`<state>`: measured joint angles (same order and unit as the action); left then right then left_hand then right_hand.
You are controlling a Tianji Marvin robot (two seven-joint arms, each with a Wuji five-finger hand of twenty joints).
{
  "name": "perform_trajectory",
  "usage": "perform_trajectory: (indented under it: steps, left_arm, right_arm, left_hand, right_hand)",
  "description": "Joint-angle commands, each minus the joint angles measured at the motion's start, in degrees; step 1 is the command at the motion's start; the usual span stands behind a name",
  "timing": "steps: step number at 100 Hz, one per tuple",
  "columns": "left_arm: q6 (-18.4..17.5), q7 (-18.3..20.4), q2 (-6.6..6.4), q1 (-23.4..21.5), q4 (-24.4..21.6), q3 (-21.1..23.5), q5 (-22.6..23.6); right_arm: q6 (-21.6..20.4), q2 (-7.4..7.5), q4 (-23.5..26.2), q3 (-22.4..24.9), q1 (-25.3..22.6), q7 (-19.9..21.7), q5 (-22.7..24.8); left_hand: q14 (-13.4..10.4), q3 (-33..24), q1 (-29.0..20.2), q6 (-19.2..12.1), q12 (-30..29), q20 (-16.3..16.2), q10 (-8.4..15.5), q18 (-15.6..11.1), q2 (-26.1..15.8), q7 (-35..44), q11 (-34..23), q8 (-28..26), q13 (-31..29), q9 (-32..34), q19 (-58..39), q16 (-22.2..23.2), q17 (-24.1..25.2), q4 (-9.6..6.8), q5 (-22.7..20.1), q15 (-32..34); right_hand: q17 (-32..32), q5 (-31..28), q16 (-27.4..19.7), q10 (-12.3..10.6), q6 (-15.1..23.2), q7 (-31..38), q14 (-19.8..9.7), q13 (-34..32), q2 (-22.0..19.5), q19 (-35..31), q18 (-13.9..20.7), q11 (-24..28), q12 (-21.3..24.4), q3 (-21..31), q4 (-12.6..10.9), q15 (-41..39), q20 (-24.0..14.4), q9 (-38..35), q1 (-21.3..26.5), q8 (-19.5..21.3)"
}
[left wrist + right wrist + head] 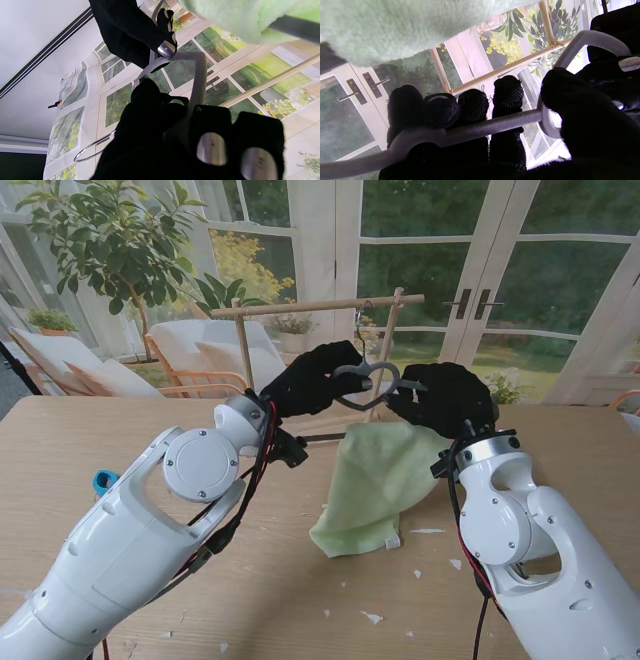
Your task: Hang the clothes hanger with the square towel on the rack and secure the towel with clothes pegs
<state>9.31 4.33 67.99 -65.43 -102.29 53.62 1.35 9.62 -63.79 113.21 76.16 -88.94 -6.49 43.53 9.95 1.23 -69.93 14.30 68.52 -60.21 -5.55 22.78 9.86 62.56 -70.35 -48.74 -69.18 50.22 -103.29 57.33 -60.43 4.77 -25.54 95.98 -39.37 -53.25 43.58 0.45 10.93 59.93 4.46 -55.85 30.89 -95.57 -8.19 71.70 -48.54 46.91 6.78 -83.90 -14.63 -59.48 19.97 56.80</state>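
While towel (375,485) dangles, fingers (507,100) clasp hanger (365,375).

Potted tree (110,240) and chairs (200,350) behind table (560,470).

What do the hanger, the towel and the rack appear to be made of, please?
Hanger: grey, matte, slightly grainy surface, probably coated metal or plastic. Towel: pale green fluffy cloth, likely microfibre. Rack: light, unpainted wooden rods, seemingly lashed at the joints.
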Motion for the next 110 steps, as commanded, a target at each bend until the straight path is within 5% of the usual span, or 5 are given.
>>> perform_trajectory:
  steps: [1,39,68,76,110]
  left_arm:
    - [0.6,0.7,0.36,-0.3,-1.0,0.1,-0.7]
    - [1.5,0.3,0.22,-1.7,-2.6,1.5,-0.8]
    - [2.1,0.4,0.03,-2.0,-3.5,2.2,-0.1]
    - [1.6,0.3,-0.04,-2.0,-3.4,2.2,0.6]
    - [1.6,0.4,-0.19,-2.5,-3.8,2.8,0.9]
  right_arm:
    - [0.4,-0.8,-0.3,-0.5,0.4,0.7,-0.3]
    - [1.1,-1.16,-1.9,-2.5,2.1,-1.1,-0.2]
    - [2.1,-1.66,-1.9,-3.0,2.3,-2.4,-2.0]
    - [2.8,-1.81,-1.4,-3.2,2.2,-2.4,-3.1]
    - [3.4,-2.45,-1.1,-3.5,2.1,-3.5,-6.9]
  left_hand:
    - [-9.1,-0.4,-2.3,0.3,2.2,-1.0,1.1,-3.6,-3.2,1.5,-5.9,-0.6,-3.4,2.2,-16.7,1.3,-2.1,-1.55,0.3,5.2]
    - [-9.1,-0.4,-2.1,0.3,2.2,-1.0,1.1,-3.3,-3.0,1.3,-5.8,-0.4,-3.4,2.1,-16.7,1.3,-2.1,-1.53,0.3,5.2]
    - [-5.4,-1.7,1.3,-1.0,-0.6,10.0,-0.8,-0.7,-0.2,-3.1,0.8,4.0,-0.2,-3.2,-16.6,4.0,-1.4,-2.01,4.3,-1.2]
    - [0.7,-3.4,3.0,-1.5,-3.0,15.3,-1.6,6.7,0.8,-5.1,5.9,5.8,4.7,-6.8,-10.7,4.3,1.1,-1.79,6.4,-8.4]
    - [15.5,-31.0,23.8,-1.6,-16.8,-0.6,-4.8,17.2,3.3,-16.7,24.3,9.2,25.6,-19.8,23.4,0.9,32.3,0.27,12.1,-38.3]
  right_hand:
    - [-5.0,-4.2,2.0,0.7,1.7,3.4,0.8,-4.4,-6.6,-10.1,3.3,4.4,-2.5,2.0,-0.4,-5.4,-32.6,-3.2,-0.6,3.3]
    - [-29.8,-17.7,6.3,-4.1,2.3,11.8,-4.9,-19.2,-9.0,-24.4,7.4,12.3,-11.7,4.0,-6.4,-19.4,-29.4,-18.7,-5.1,14.8]
    - [-32.2,-23.1,30.4,-4.1,3.0,17.7,-10.1,-19.2,-13.5,-24.4,11.8,18.7,-15.1,5.5,-14.5,-22.5,-57.1,-23.3,-6.5,17.0]
    - [-32.0,-23.4,32.6,-2.7,1.7,18.7,-9.2,-19.2,-13.6,-24.4,10.3,19.9,-14.8,6.4,-15.1,-22.8,-59.7,-23.4,-5.8,16.1]
    - [-31.5,-23.7,35.1,0.2,-0.3,21.4,-6.1,-19.0,-15.4,-24.4,6.0,22.2,-13.9,10.9,-17.6,-23.2,-63.0,-23.4,-5.9,13.9]
